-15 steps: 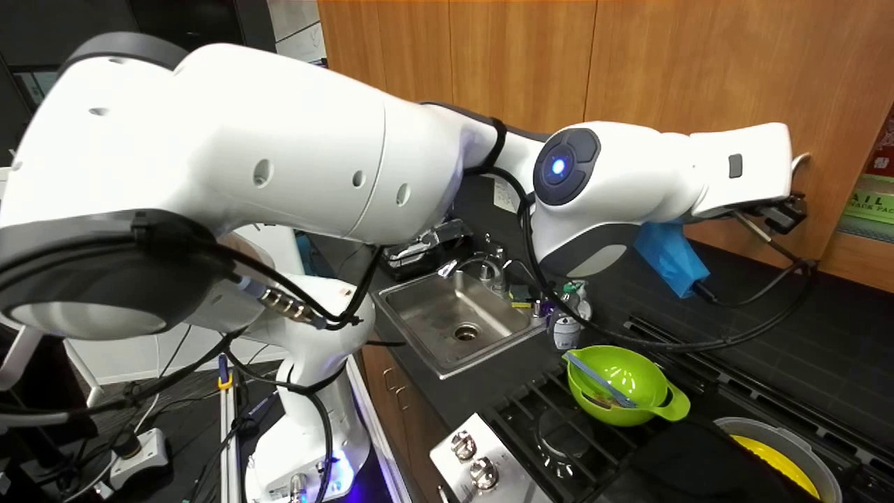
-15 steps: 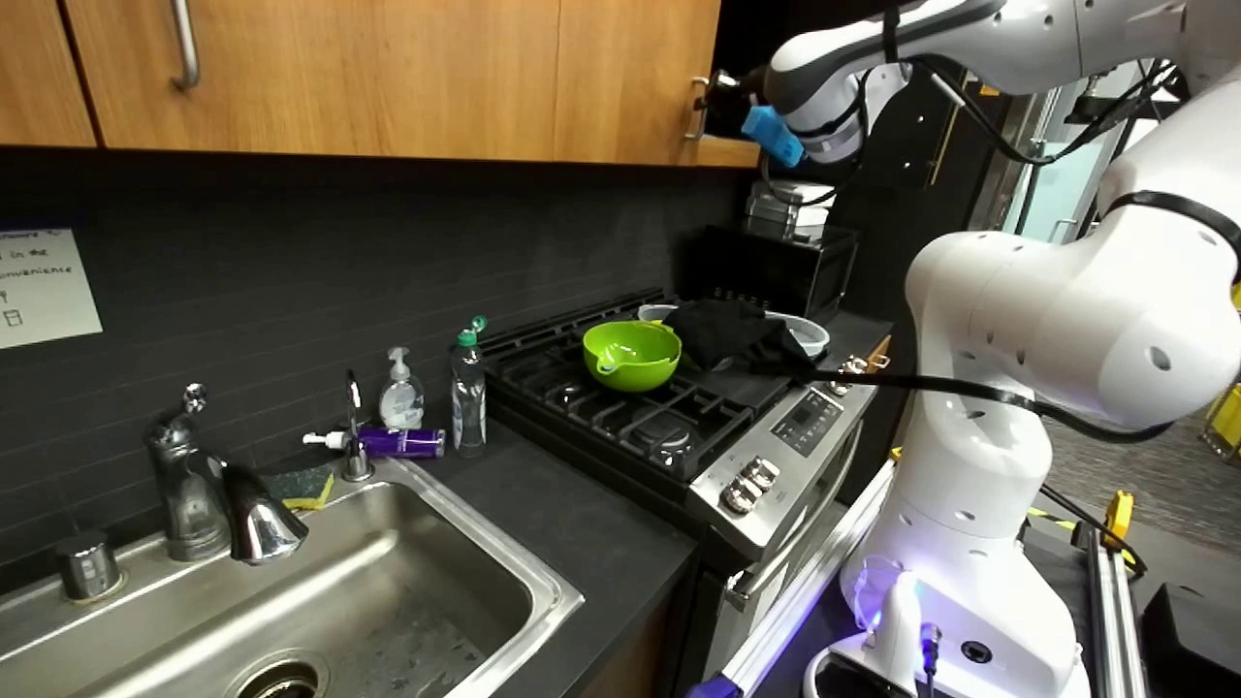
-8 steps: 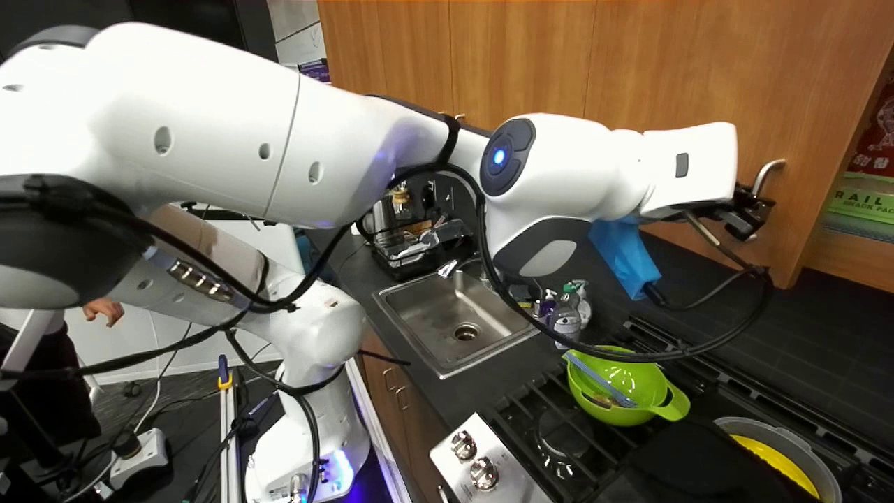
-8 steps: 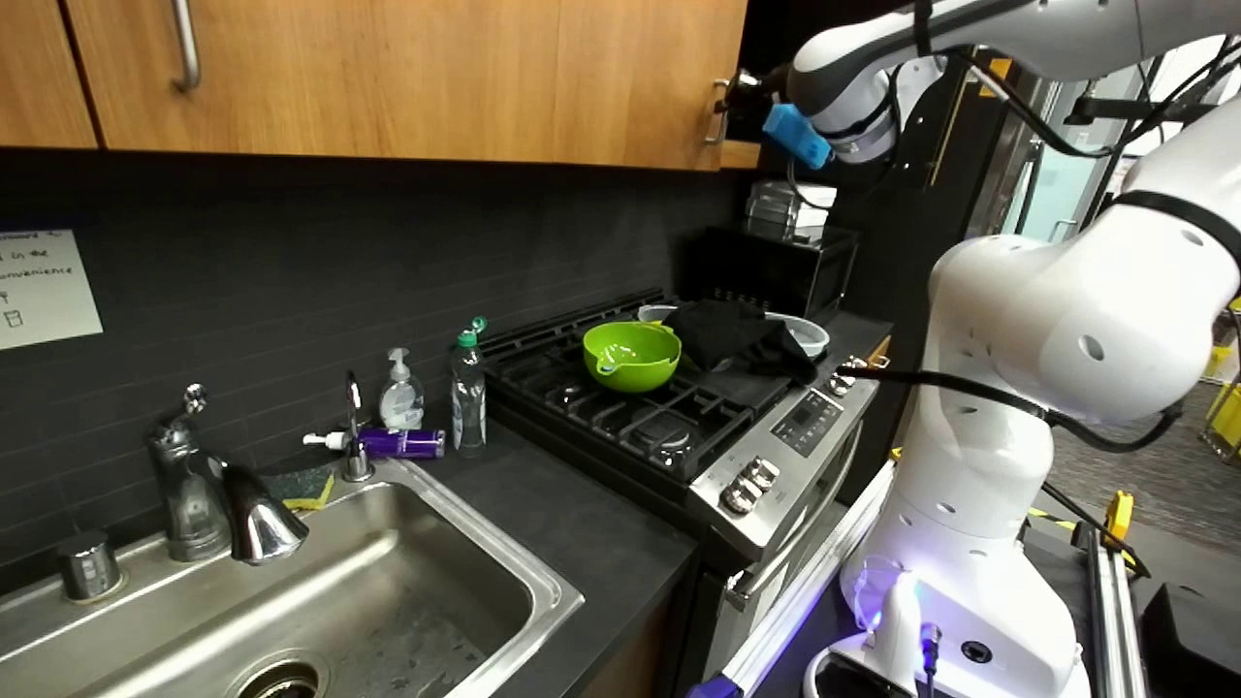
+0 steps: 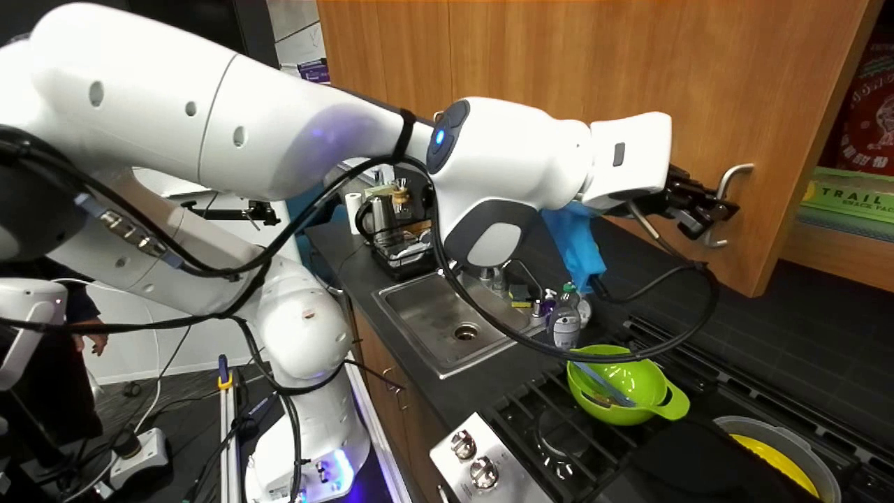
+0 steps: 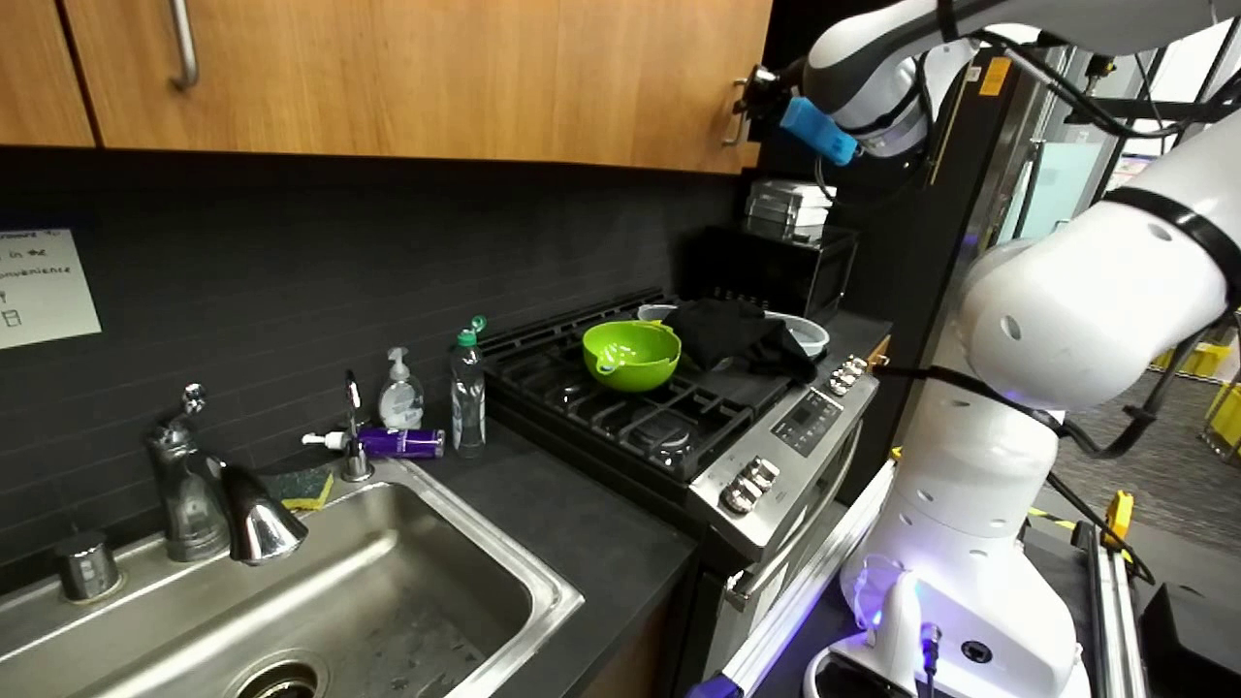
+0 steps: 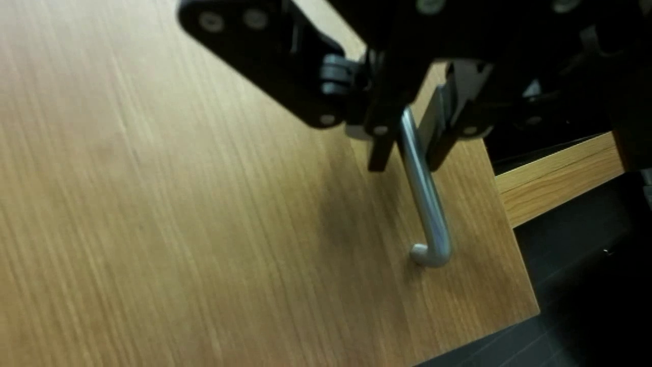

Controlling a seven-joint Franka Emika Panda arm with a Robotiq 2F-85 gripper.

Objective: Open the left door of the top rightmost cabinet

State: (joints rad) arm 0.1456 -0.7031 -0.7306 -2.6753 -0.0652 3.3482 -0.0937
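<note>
fingers (image 7: 381, 153) pinch silver bar handle (image 7: 424, 191) | its long axis runs upright, above and below them | left door (image 7: 214, 229) stands ajar, just beyond

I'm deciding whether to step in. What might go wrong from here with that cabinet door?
The gripper is closed around a slim, round bar handle, so it might slip or twist along it as the left door swings. Also, a black cable hangs in a loose loop below the wrist and could perhaps snag on the door's lower corner; its clearance is hard to judge.
</note>
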